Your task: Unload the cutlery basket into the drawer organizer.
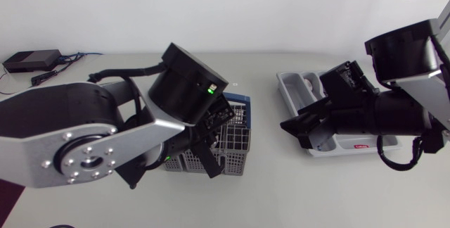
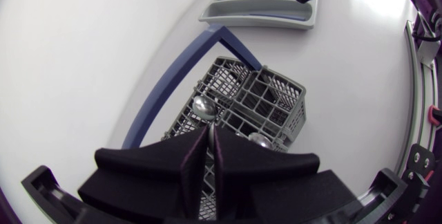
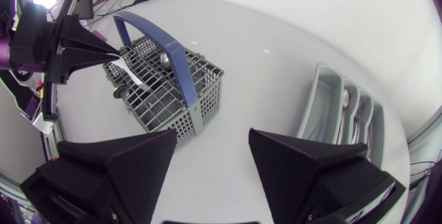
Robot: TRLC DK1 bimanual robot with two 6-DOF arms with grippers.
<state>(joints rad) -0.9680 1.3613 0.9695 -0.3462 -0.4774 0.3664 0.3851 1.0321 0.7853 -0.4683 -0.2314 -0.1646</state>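
The grey cutlery basket [image 1: 238, 143] with its blue handle [image 3: 166, 44] stands mid-table. Spoons [image 2: 202, 106] and other pieces stick up in it. My left gripper [image 2: 208, 137] hangs over the basket's compartments, its fingers pressed onto a thin pale piece of cutlery [image 3: 131, 73] that runs from the fingertips down into the basket. The grey drawer organizer [image 1: 290, 87] lies to the right and holds some cutlery [image 3: 345, 99]. Over its near end my right gripper [image 1: 301, 124] stands open and empty, its fingers [image 3: 131, 162] wide apart.
A black box [image 1: 31, 60] with cables sits at the back left corner. Bare tabletop lies between basket and organizer and along the front edge.
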